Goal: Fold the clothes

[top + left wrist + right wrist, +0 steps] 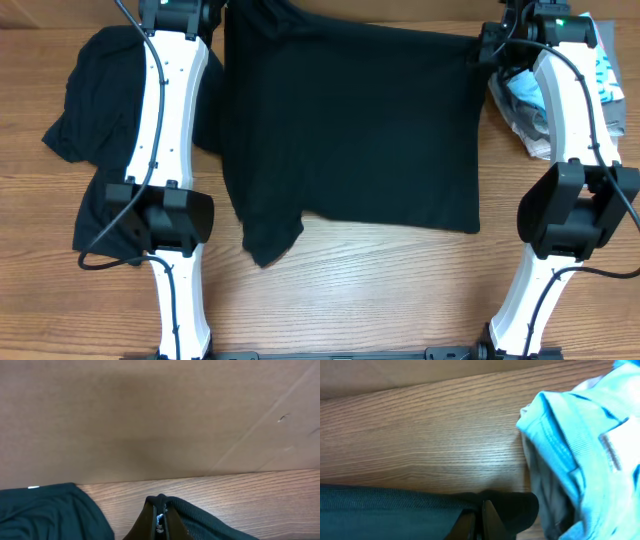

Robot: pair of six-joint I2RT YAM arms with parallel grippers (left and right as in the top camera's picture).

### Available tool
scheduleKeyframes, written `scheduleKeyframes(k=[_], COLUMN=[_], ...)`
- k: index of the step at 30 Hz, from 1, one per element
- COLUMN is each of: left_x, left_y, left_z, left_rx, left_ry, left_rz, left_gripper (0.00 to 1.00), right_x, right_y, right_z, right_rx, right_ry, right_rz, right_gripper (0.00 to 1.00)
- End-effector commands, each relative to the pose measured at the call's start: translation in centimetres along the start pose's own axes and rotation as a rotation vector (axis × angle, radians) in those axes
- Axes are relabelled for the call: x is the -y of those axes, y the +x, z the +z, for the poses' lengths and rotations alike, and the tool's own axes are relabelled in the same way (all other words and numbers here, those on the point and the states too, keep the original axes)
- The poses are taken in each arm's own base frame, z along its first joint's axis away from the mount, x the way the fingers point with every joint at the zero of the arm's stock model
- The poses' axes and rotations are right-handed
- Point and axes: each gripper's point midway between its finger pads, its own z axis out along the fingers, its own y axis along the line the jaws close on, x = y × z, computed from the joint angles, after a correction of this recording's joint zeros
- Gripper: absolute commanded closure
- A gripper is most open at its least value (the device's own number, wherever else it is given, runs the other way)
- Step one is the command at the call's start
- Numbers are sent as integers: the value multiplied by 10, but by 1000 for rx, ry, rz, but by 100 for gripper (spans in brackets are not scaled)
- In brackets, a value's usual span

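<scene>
Fabric's soft and floppy on that large black shirt (350, 130), so corners are your best hold; left gripper (160, 510) and right gripper (481, 512) pinch them now.

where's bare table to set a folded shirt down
The bare wood runs along the near edge, below the hem of the spread black shirt. Crowded: the crumpled black garment at far left, the light-blue shirt at far right.

Overhead looks down; close wrist views share shirt (350, 130).
</scene>
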Motion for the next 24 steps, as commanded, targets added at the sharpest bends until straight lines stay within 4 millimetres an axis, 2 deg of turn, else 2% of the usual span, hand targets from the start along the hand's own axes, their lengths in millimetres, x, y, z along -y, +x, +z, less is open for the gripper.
scheduleKeyframes(k=[1,5,11,14,16,18,24], left_x=[1,16,25,24,22,18,7], left_y=[11,26,55,63,75,95,139], left_z=[16,28,52,48,43,37,20], left_rx=[-20,-51,-119,-156,-212,-299,-491], left_ry=[-15,13,22,20,14,3,-28], left_rz=[24,36,36,29,30,32,33], left_gripper=[96,96,96,96,96,96,96], right_x=[34,53,51,37,31,28,26], right_y=[-17,-10,1,18,29,46,83], right_z=[-16,-8,0,-1,-2,-5,-15], right_rx=[58,31,-15,-82,-129,-200,-355], right_ry=[64,75,45,-30,-63,-77,-77], right_rz=[22,50,36,44,54,69,98], right_gripper=[96,96,96,96,96,96,96])
